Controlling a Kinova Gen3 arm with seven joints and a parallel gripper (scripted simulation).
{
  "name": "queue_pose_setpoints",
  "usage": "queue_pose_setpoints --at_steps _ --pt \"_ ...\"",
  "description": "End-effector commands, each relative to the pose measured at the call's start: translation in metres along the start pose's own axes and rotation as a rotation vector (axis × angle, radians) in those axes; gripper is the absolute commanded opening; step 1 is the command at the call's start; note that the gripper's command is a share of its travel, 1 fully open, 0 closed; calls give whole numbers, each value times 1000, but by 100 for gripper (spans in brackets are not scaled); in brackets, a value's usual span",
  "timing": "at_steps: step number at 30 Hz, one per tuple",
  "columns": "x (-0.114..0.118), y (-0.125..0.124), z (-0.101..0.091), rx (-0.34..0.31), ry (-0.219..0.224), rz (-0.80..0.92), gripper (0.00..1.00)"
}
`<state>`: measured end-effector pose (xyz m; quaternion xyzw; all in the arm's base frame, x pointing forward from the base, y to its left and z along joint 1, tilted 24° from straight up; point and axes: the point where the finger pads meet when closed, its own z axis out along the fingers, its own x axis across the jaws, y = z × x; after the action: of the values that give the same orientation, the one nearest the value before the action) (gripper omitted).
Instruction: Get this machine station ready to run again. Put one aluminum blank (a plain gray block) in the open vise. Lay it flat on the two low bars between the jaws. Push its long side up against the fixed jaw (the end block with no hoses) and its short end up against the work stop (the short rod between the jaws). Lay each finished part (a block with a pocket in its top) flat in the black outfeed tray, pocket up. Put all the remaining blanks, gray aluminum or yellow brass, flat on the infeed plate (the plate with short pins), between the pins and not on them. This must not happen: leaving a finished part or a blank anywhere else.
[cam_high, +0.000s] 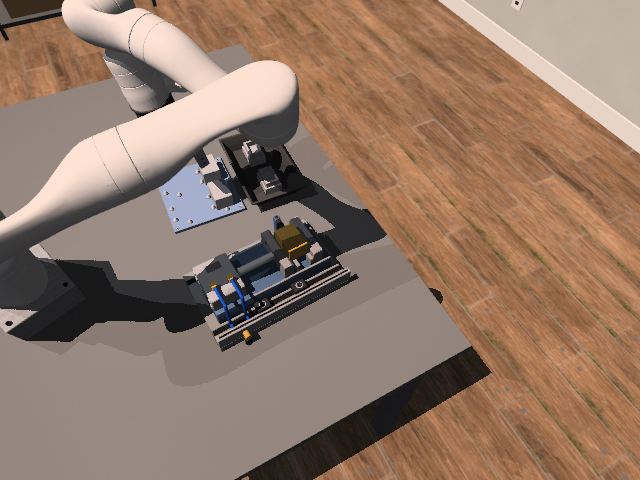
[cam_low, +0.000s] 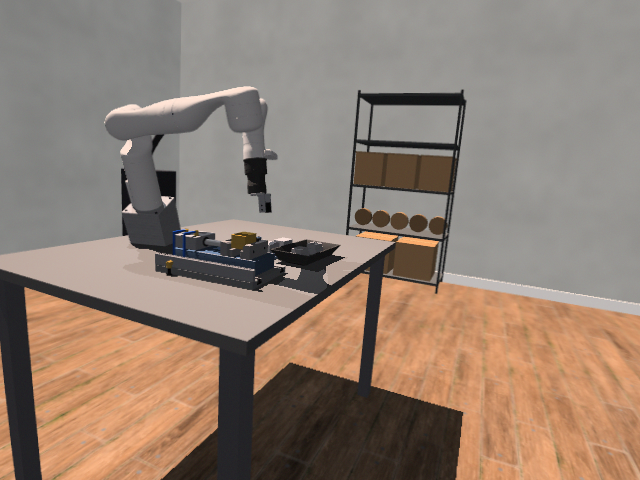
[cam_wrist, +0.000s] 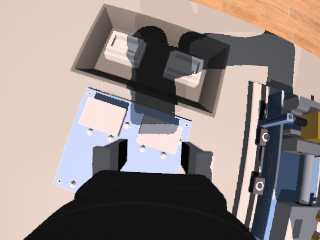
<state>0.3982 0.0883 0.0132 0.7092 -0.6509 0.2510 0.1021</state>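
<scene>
My gripper (cam_low: 264, 203) (cam_wrist: 154, 151) is open and empty, high above the infeed plate (cam_high: 199, 207) (cam_wrist: 72, 155). In the wrist view its fingers appear near the plate's two gray blanks. One gray blank (cam_high: 210, 171) (cam_wrist: 102, 116) and a second gray blank (cam_high: 222, 197) (cam_wrist: 159, 136) look flat among the pins. The black tray (cam_low: 299, 257) (cam_wrist: 89, 42) holds two gray pocketed parts: one part (cam_high: 252, 151) (cam_wrist: 119, 48) and another part (cam_high: 269, 181) (cam_wrist: 183, 66). A yellow brass block (cam_high: 290, 239) (cam_low: 242, 239) (cam_wrist: 313, 125) sits in the vise (cam_high: 305, 272) (cam_low: 263, 263). Its pocket and exact seating are unclear.
The hosed jaw (cam_high: 221, 271) and its blue hoses (cam_high: 223, 304) stand at the vise's far end from the brass block. A blue stop bracket (cam_high: 275, 219) (cam_wrist: 287, 118) rises beside the block. The tray lies beside the plate. The arm partly covers the plate in the top view.
</scene>
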Motion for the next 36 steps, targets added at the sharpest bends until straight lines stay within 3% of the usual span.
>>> queue_pose_setpoints --at_steps 1,36 --pt "-3 4 -6 -8 -5 9 100" --pt "-15 25 -20 -55 -29 48 100"
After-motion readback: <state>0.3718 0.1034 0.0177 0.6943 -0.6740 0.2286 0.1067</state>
